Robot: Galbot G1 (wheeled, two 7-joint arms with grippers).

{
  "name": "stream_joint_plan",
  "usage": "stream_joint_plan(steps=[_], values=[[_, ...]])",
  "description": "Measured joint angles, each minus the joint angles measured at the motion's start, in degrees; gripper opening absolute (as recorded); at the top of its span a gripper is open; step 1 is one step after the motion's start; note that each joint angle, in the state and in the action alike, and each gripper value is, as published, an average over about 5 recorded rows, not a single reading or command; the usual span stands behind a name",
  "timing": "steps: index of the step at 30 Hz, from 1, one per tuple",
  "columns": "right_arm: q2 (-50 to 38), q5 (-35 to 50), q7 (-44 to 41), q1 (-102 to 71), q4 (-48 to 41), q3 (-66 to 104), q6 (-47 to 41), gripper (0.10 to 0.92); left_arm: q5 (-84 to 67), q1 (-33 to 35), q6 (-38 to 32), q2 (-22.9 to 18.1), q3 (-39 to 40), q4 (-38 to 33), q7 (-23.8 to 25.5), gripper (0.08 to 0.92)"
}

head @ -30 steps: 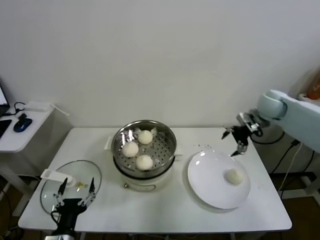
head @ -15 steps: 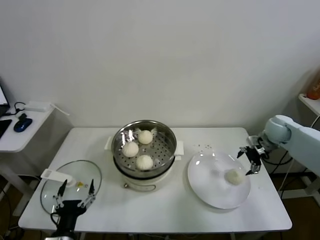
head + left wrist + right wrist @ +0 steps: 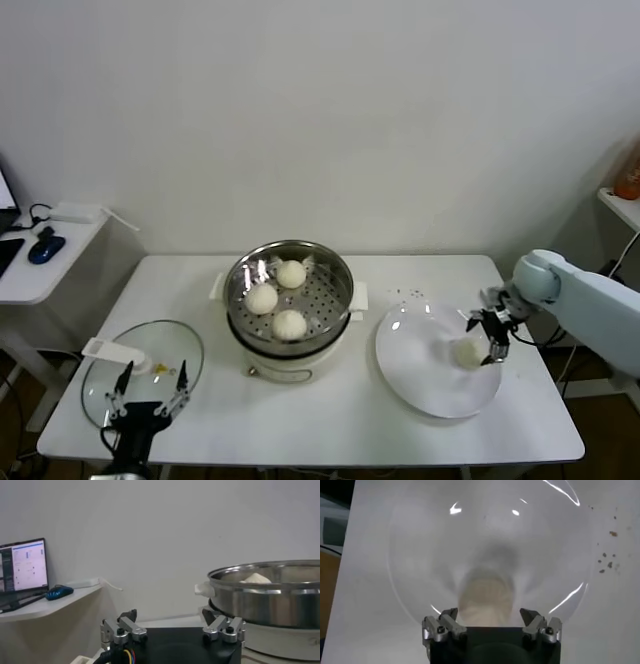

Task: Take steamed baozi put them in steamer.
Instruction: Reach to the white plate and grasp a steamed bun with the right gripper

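White table | right pincer wide astride plate's baozi | head view alone: three baozi in steamer

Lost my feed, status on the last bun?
Right tool open, straddling last baozi on plate. Three baozi in steamer. Left tool parked open by glass lid. Nothing in the way.

We see a cream-white bun between the right gripper's black-tipped silver fingers, on a glossy white plate. Far to its side, the shiny steel steamer shows a dotted, perforated floor.
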Motion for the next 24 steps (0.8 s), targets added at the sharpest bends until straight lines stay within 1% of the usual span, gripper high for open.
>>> stream_joint_plan(steps=[6,9,16,20,24], values=[[0.9,-0.8,-0.4,-0.5,-0.9,0.2,-0.1,0.823,0.0,-0.6,0.2,0.0,0.1,0.4,0.0,0.823],[1.2,-1.1,-0.7,-0.7,-1.4,0.4,-0.1,0.809,0.0,-0.8,0.3,0.0,0.2,0.5,0.0,0.823],[1.5,-1.4,-0.9,-1.1,-1.7,0.7,-0.1,0.678,-0.1,-1.2,0.5,0.0,0.1,0.6,-0.1,0.823],[1.5,-1.4,-0.9,-1.3,-1.6,0.9,-0.2,0.625,-0.1,-1.4,0.6,0.1,0.0,0.6,-0.1,0.823],[1.4,-1.3,-1.0,-1.3,-1.5,1.0,-0.1,0.602,-0.1,-1.4,0.6,0.2,0.0,0.6,-0.1,0.823]])
